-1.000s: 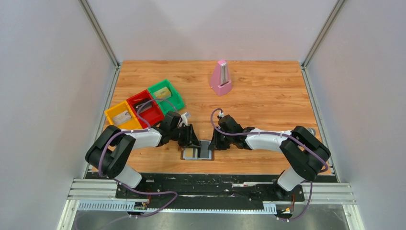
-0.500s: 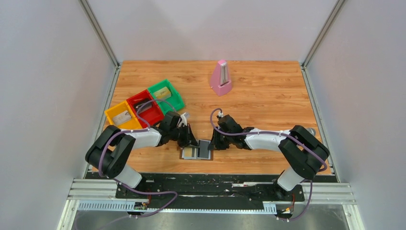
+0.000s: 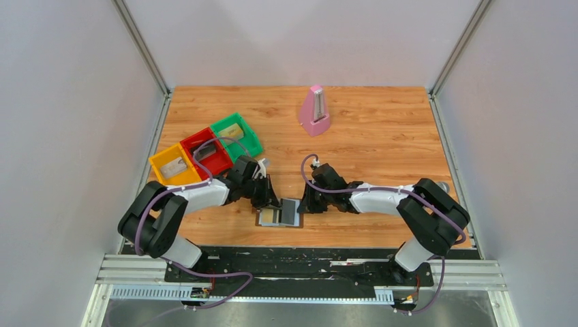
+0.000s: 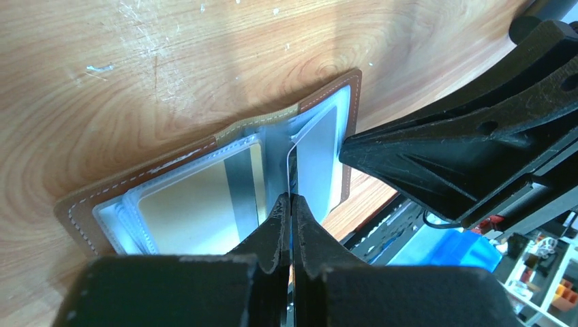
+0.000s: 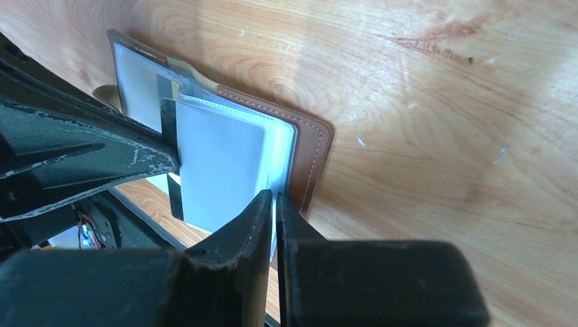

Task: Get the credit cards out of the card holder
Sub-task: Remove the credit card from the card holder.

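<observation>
The card holder [image 3: 280, 215] lies open near the table's front edge, grey-blue inside with a brown rim [image 4: 198, 146]. A gold-tan card [image 4: 184, 204] sits in its left pocket and a grey-silver card [image 5: 218, 160] in its right. My left gripper [image 4: 292, 199] is shut on a thin card seen edge-on at the holder's fold. That card shows as a dark strip [image 5: 173, 187] in the right wrist view. My right gripper [image 5: 275, 197] is shut on the clear sleeve edge of the holder's right half. From above, both grippers, left [image 3: 275, 203] and right [image 3: 302, 206], meet over the holder.
Yellow [image 3: 163, 158], red [image 3: 217, 163] and green [image 3: 249, 139] trays stand in a row at the left, each with a card inside. A pink metronome [image 3: 315, 111] stands at the back. The black base rail [image 3: 300, 255] runs just beyond the table's front edge.
My left gripper has drawn back a little to the left, shut on the thin card. The right arm and the holder have barely moved.
</observation>
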### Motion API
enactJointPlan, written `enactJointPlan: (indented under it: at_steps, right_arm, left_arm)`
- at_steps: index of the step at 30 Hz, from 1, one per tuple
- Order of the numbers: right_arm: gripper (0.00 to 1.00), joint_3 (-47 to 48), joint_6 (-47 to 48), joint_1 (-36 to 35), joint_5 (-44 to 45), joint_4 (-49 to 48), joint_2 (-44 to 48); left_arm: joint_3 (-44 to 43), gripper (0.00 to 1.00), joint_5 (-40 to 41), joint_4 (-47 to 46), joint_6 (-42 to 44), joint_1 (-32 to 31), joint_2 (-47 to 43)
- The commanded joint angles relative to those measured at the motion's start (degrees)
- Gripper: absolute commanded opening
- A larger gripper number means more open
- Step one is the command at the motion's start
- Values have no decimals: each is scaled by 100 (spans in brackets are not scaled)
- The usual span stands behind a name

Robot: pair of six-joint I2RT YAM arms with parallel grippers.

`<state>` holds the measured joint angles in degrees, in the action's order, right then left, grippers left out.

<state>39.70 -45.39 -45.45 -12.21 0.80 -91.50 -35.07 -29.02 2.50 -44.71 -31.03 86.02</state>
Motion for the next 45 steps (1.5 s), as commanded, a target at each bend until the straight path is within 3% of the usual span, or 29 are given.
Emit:
enactJointPlan:
  at_steps: [1,13,29,37,45]
  right_arm:
    - [9,-154,87,26,243,184,-12]
    - [9,-63,165,28,261,342,361]
    - [8,49,352,23,691,736,726]
    - [9,266,542,-32,344,533,1086]
    - [10,407,472,-148,220,251,650]
  left_arm:
    - [-205,0,281,454,474,53,-202]
    - [-98,0,-408,-62,366,110,-4]
    - [-311,0,505,1090,652,390,-816]
    - [66,0,-659,-351,46,340,-496]
    - [43,0,-750,-767,-209,133,42]
